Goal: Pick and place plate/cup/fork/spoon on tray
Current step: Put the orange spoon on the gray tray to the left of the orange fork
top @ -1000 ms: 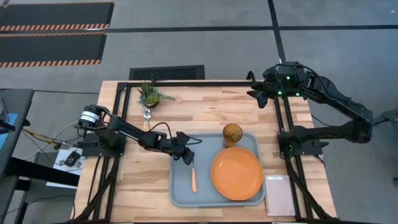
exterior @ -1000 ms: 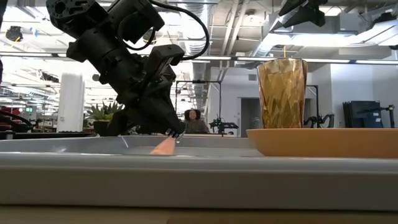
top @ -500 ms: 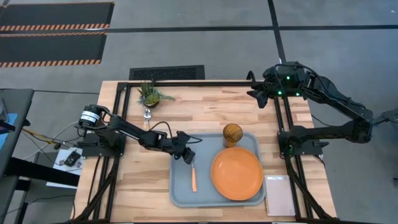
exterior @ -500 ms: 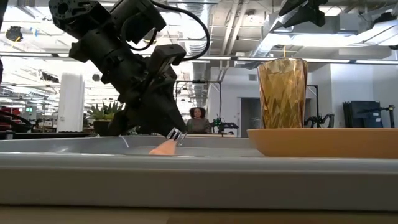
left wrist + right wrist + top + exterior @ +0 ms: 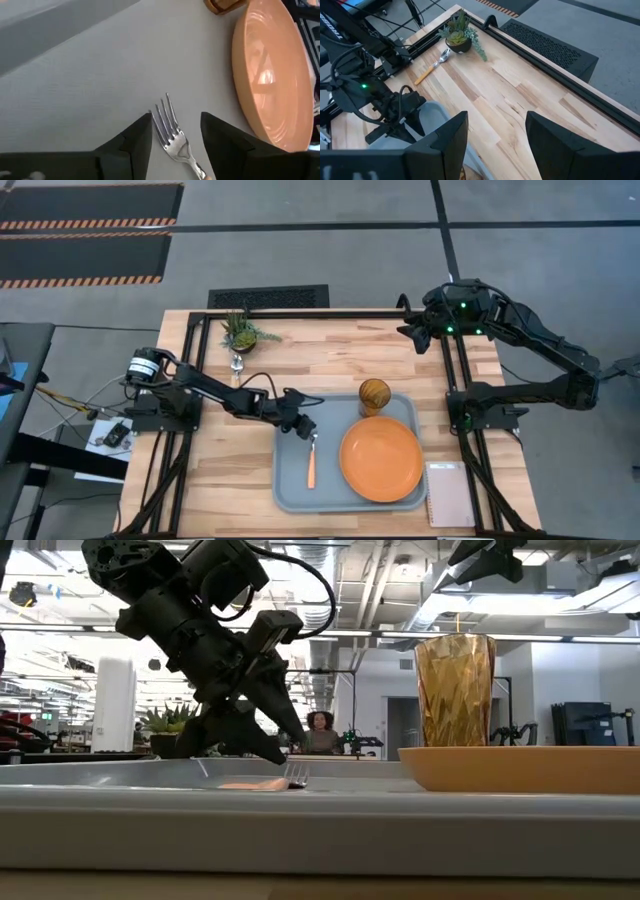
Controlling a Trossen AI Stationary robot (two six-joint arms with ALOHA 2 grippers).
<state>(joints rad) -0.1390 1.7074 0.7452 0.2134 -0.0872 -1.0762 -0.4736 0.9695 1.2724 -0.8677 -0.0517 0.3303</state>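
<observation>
The fork point(image 5: 311, 465) lies flat on the blue-grey tray point(image 5: 290, 492), left of the orange plate point(image 5: 380, 460), with its tines point(image 5: 167, 120) toward the far side. My left gripper point(image 5: 176, 120) is open just above the tine end, one finger on each side and not touching it; the low view point(image 5: 285, 755) shows it too. The amber cup point(image 5: 373, 394) stands at the tray's far edge. The spoon point(image 5: 236, 365) lies on the table by the potted plant. My right gripper point(image 5: 495, 145) is open and waits above the table's far right.
A small potted plant point(image 5: 240, 332) stands at the far left of the table. A white spiral notepad point(image 5: 447, 492) lies right of the tray at the near edge. Bare wood lies between the plant and the tray.
My left gripper has opened and let go of the fork. The fork's tine end, held raised a second ago with the handle end on the tray, has come down, and the fork now lies flat on the tray.
</observation>
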